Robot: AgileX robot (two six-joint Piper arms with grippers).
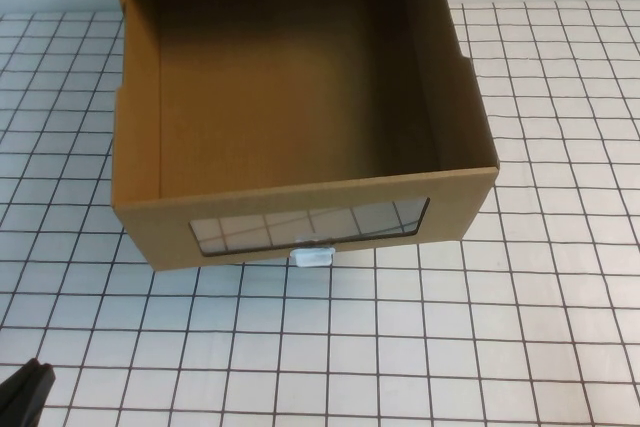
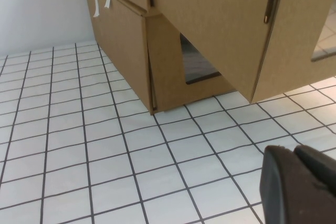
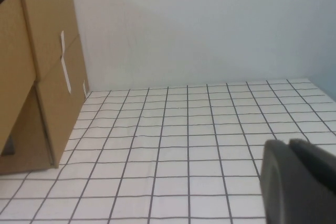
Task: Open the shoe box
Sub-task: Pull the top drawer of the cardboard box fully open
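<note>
Currently shoe box [image 1: 300,97] sits at the table's [image 1: 500,347] far edge, drawer [image 1: 300,199] already out; left gripper [image 1: 25,392] at near-left corner seemingly clenched empty, right gripper [image 3: 299,182] clenched empty, well right of box; risk: a stray re-approach knocks the drawer shut.
</note>
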